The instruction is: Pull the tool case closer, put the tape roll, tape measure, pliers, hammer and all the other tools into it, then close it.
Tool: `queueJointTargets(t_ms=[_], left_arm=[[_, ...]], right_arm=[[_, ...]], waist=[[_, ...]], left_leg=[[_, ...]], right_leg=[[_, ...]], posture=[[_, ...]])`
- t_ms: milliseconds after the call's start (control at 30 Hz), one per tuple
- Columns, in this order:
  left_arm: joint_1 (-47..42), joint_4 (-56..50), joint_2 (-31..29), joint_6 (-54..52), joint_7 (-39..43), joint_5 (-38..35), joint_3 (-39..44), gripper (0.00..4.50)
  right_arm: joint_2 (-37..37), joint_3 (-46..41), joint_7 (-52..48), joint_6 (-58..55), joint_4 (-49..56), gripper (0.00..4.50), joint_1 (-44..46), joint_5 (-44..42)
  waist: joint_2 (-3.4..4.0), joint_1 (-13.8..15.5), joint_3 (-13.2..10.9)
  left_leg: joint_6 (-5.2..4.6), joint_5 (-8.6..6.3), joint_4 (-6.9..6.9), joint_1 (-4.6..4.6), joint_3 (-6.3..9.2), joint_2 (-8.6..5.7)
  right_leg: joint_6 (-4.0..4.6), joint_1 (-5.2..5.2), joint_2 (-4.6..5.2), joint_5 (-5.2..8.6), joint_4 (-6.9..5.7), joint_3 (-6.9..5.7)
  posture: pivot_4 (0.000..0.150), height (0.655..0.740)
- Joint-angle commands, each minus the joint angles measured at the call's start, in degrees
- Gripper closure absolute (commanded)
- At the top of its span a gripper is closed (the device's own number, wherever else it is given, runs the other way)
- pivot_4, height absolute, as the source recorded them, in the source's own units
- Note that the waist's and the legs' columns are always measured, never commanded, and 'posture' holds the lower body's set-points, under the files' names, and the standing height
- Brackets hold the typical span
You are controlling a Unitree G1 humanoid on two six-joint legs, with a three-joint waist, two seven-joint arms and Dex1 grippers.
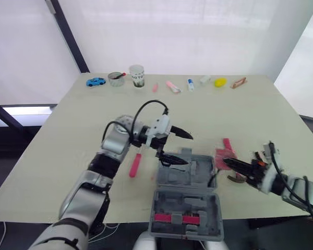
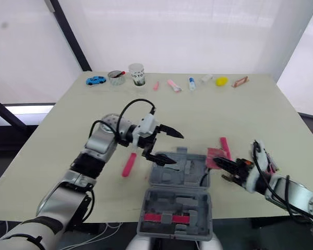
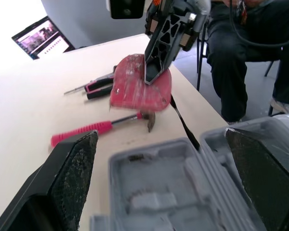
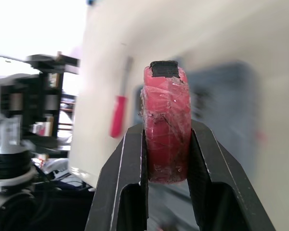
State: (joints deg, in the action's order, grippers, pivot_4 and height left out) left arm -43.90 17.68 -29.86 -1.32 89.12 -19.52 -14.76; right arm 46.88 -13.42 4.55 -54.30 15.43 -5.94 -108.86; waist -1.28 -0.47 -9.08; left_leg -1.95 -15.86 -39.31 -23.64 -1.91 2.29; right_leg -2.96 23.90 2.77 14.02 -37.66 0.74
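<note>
The tool case (image 1: 185,172) is made of grey plastic, matt and moulded. The table (image 1: 83,120) is covered by a smooth, matt, pale surface. The tape measure (image 4: 166,96) is of red plastic, and a wrinkled, shiny clear film is seen on it. The hammer (image 3: 106,126) is fitted with a dull metal head and a pink plastic handle. The fingers (image 3: 77,168) of the left gripper (image 1: 188,149) are faced with a black, grainy, rough surface; those of the right gripper (image 4: 167,127) are of smooth black plastic.

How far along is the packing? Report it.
Done: tool case sits open at the near edge, one pink piece inside. In hand: right tool clamps the tape measure beside the case; left tool hangs open over it. Remaining: screwdriver, hammer, pliers lie on the table; case unclosed.
</note>
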Motion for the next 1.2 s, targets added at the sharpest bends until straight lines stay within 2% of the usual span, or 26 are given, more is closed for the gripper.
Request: queueJointTargets(t_ms=[33, 133, 300, 633, 700, 733, 800, 833, 933, 1033, 1200], left_arm=[[3.30, -6.97, -4.55, -1.63, 3.38, -4.81, 1.83, 0.00], [7.99, -12.60, -10.31, -3.31, 3.38, -8.84, 2.49, 0.00], [14.13, -18.96, -16.21, -4.91, 3.38, -11.97, 4.02, 0.00], [21.07, -27.80, -19.23, -9.09, 0.81, -15.18, 8.51, 0.00], [21.69, -28.63, -19.33, -9.82, 0.41, -15.36, 9.11, 0.00], [21.91, -28.86, -19.33, -10.10, 0.31, -15.32, 9.37, 0.00], [22.32, -29.13, -19.43, -10.53, 0.25, -15.26, 9.79, 0.00], [22.45, -29.18, -19.47, -10.64, 0.30, -15.23, 9.92, 0.00], [22.55, -29.12, -19.34, -10.98, 0.19, -15.21, 10.28, 0.00], [22.68, -28.95, -19.29, -11.09, 0.14, -15.14, 10.66, 0.00], [23.19, -29.07, -19.27, -11.59, 0.34, -15.29, 11.40, 0.00]], right_arm=[[2.53, -3.28, -5.73, -3.49, -3.11, 3.98, -3.86, 1.91], [3.90, -2.70, -8.47, -6.25, -4.49, 3.98, -6.40, 3.98], [1.83, -1.17, -9.75, -6.69, -6.50, 3.98, -6.21, 8.74], [-5.43, 1.21, -10.35, -6.92, -9.89, 3.98, -3.19, 17.59], [-6.52, 0.89, -10.43, -7.09, -10.14, 2.97, -3.03, 18.75], [-6.86, 0.56, -10.16, -7.38, -10.26, 2.66, -3.07, 19.00], [-7.07, -0.33, -10.63, -8.60, -10.12, 1.69, -3.95, 18.09], [-6.91, -0.74, -10.92, -9.20, -9.97, 1.42, -4.49, 17.71], [-5.54, -2.28, -12.08, -9.89, -9.56, 0.10, -6.04, 19.43], [-2.82, -4.82, -16.21, -8.96, -8.01, 0.10, -8.05, 23.95], [3.98, -4.81, -33.22, -0.99, -1.61, 0.10, -14.65, 39.51]], waist=[[0.01, -0.03, 0.01], [0.01, -0.31, 0.01], [0.01, -0.15, 0.01], [0.01, 0.12, 0.00], [0.01, 0.05, 0.00], [0.01, 0.05, 0.00], [0.01, 0.03, 0.01], [0.01, 0.03, 0.01], [0.01, 0.10, 0.01], [0.00, 0.32, 0.01], [0.04, 0.43, 0.02]], left_leg=[[0.00, 0.00, 0.00, 0.02, 0.01, 0.01], [0.00, 0.00, 0.00, 0.08, -0.03, 0.02], [0.00, 0.01, -0.06, 0.21, -0.03, 0.02], [0.01, 0.01, -0.04, 0.32, -0.11, -0.01], [0.01, 0.01, -0.03, 0.32, -0.13, -0.01], [0.01, 0.01, -0.03, 0.33, -0.13, -0.01], [0.00, 0.01, -0.04, 0.34, -0.14, -0.01], [0.00, 0.01, -0.04, 0.37, -0.15, -0.01], [0.01, 0.01, -0.03, 0.42, -0.17, -0.01], [0.00, 0.01, -0.03, 0.42, -0.22, -0.03], [0.00, 0.00, 0.00, 0.45, -0.25, -0.04]], right_leg=[[0.00, -0.03, 0.00, 0.00, 0.00, 0.00], [0.01, -0.02, 0.00, 0.00, -0.06, 0.04], [0.01, -0.11, -0.03, 0.00, -0.15, 0.10], [0.00, -0.22, -0.03, 0.01, -0.13, 0.18], [0.00, -0.22, -0.03, 0.01, -0.13, 0.21], [0.00, -0.22, -0.03, 0.01, -0.13, 0.21], [0.00, -0.22, -0.04, 0.01, -0.15, 0.21], [0.00, -0.23, -0.04, 0.01, -0.15, 0.22], [0.00, -0.28, -0.04, 0.01, -0.14, 0.24], [-0.01, -0.28, -0.02, 0.01, -0.11, 0.28], [-0.03, -0.29, -0.03, 0.02, -0.09, 0.31]], posture=[[0.150, 0.7400], [0.150, 0.7400], [0.150, 0.7400], [0.150, 0.7400], [0.150, 0.7400], [0.150, 0.7400], [0.150, 0.7400], [0.150, 0.7400], [0.150, 0.7400], [0.150, 0.7400], [0.150, 0.7400]])
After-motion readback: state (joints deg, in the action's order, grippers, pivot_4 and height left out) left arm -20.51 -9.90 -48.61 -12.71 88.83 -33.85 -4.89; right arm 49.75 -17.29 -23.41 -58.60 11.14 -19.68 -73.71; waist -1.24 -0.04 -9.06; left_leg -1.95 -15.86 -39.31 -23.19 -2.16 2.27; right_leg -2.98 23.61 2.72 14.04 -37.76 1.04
